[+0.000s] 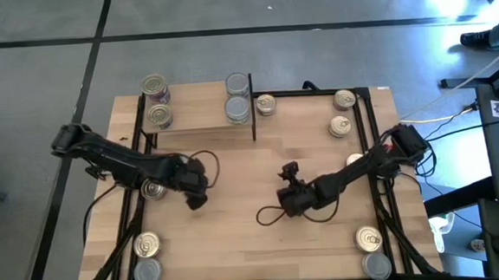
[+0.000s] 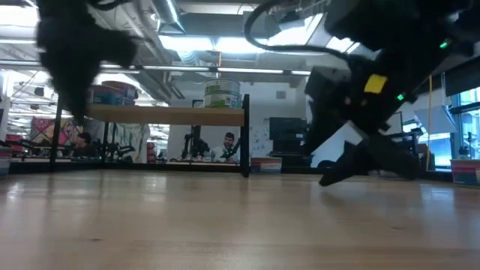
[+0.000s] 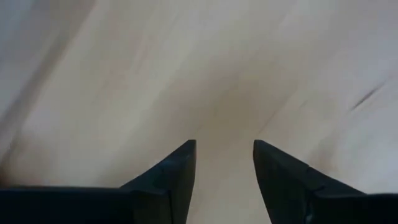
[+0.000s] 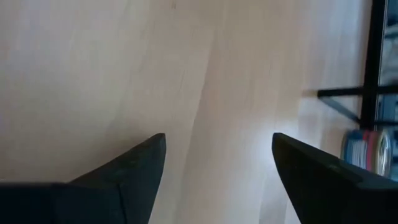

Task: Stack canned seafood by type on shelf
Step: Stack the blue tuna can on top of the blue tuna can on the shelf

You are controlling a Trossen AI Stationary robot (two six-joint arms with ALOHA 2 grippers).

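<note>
The shelf (image 1: 198, 117) stands at the table's far left. It bears gold-lidded cans (image 1: 159, 117) on its left end and a stack of silver-topped cans (image 1: 239, 108) on its right end (image 2: 222, 94). More canned seafood rests on the tabletop: one tin (image 1: 266, 104) beside the shelf and one (image 1: 154, 190) next to my left arm. My left gripper (image 1: 197, 198) hangs open over bare wood, pointing down (image 3: 224, 162). My right gripper (image 1: 286, 203) is open low over the table's middle (image 4: 217, 155), nothing between its fingers.
Two gold-lidded tins (image 1: 341, 127) sit at the far right, two (image 1: 368, 238) at the near right corner and two (image 1: 146, 244) at the near left corner. A black frame (image 1: 373, 150) runs along the table's sides. Bare wood lies between the two grippers.
</note>
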